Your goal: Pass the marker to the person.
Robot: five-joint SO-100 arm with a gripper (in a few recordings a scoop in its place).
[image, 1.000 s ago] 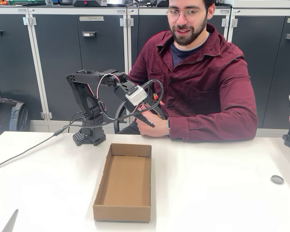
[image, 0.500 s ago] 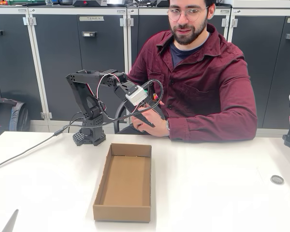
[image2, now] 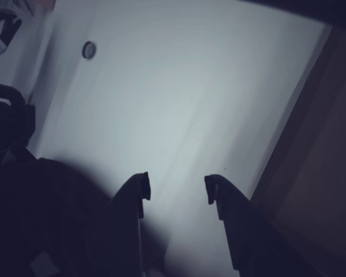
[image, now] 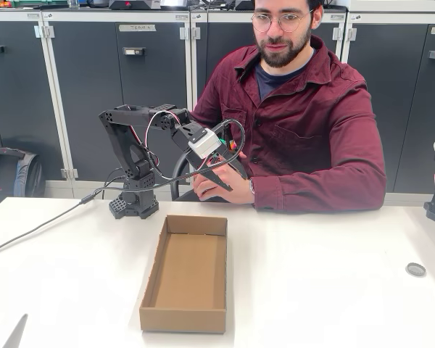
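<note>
In the wrist view the jaws are seen parted, nothing between the gripper's [image2: 177,187] dark fingers [image2: 137,190]; beneath them lie the white table [image2: 179,92], a small round disc [image2: 89,49] and a brown box edge [image2: 311,167]. In the fixed view the black arm [image: 134,156] is extended toward the person [image: 304,123], whose hand [image: 228,187] is cupped just under the gripper [image: 221,177]. The marker cannot be made out. An open cardboard box [image: 187,274] stands on the table [image: 326,290]. A cabinet label [image: 137,27] is illegible.
</note>
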